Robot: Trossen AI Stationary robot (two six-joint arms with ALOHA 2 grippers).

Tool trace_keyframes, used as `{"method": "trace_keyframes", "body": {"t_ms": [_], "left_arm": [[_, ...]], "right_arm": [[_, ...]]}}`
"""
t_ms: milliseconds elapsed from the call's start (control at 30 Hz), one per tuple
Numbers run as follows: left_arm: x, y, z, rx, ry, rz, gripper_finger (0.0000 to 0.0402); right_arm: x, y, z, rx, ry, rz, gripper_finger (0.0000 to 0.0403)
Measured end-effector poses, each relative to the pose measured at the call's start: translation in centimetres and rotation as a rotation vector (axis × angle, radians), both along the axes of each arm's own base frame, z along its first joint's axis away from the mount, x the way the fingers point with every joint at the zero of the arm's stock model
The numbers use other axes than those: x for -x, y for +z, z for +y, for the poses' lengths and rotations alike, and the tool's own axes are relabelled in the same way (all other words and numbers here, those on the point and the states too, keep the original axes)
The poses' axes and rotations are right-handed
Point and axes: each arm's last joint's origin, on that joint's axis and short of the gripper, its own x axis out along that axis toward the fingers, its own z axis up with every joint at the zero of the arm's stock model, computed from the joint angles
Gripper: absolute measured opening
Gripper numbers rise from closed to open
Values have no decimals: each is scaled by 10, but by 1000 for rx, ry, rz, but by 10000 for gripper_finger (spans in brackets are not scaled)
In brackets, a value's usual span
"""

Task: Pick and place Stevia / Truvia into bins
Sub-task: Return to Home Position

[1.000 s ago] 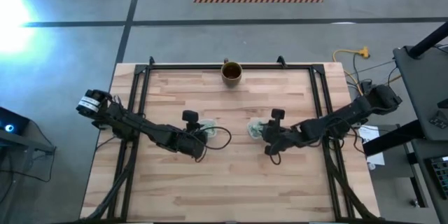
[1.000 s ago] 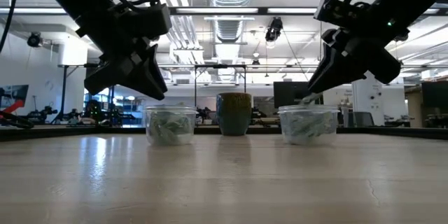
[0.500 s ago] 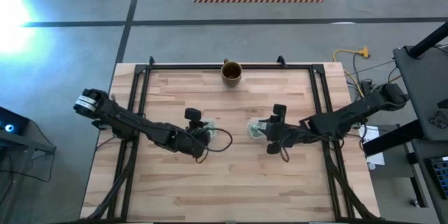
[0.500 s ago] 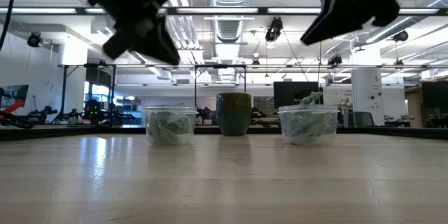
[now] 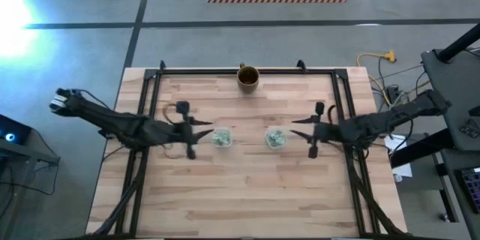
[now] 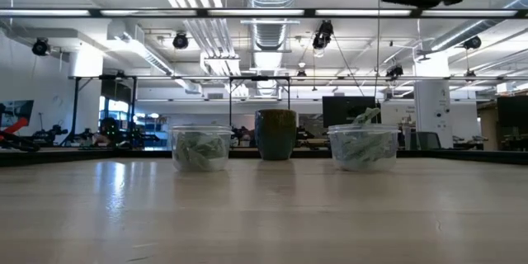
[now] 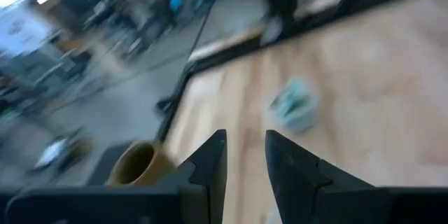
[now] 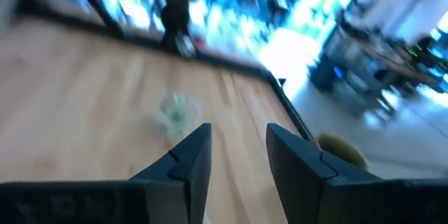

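One spill risk left.
The left pincer (image 7: 245, 137) and right pincer (image 8: 239, 130) hang spread, empty; the packet (image 6: 364, 116) above the rim of the centre-right cup (image 6: 363, 153) may fall if jolted.

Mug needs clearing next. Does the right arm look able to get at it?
Probably yes: the mug stands alone at the far edge, nothing between it and the open right gripper.
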Motion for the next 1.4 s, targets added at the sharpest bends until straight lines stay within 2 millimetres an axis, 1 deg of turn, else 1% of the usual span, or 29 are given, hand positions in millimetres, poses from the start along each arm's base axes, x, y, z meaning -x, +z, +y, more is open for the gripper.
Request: {"method": "trace_keyframes", "body": {"t_ms": [133,167,233,367,433,500,600,667,733,867,967,1100,1133,1233,1333,1400], "left_arm": [[30,0,8,62,-112,-150,82],[36,-2,9,67,-130,-179,82],[47,-7,12,74,-158,-242,82],[64,-19,18,80,-169,-312,82],[70,-27,20,86,-172,-328,82],[75,-34,21,98,-191,-342,82],[80,-49,22,116,-217,-332,82],[84,-60,23,125,-236,-328,82],[92,-65,25,130,-262,-354,82],[106,-63,28,70,-336,-447,82],[117,-56,30,14,-411,-536,82],[123,-61,31,-20,-419,-561,82],[124,-61,32,-25,-417,-576,82],[122,-66,31,-40,-430,-544,82],[118,-64,29,-49,-485,-545,82],[114,-67,27,-53,-537,-529,82]], "right_arm": [[23,-5,-11,-76,133,-161,124],[27,-6,-13,-101,175,-185,122],[35,-11,-17,-155,257,-209,119],[42,-19,-22,-232,414,-223,113],[44,-23,-24,-243,451,-218,110],[46,-25,-26,-240,441,-227,108],[47,-27,-29,-217,411,-234,105],[48,-30,-31,-201,369,-238,102],[49,-31,-32,-191,328,-245,100],[50,-33,-35,-172,294,-252,96],[50,-33,-36,-170,288,-255,92],[49,-35,-36,-167,287,-241,88],[48,-36,-36,-165,287,-239,86],[48,-38,-36,-160,289,-251,83],[48,-41,-36,-151,301,-274,81],[47,-40,-35,-144,334,-296,82]]}}
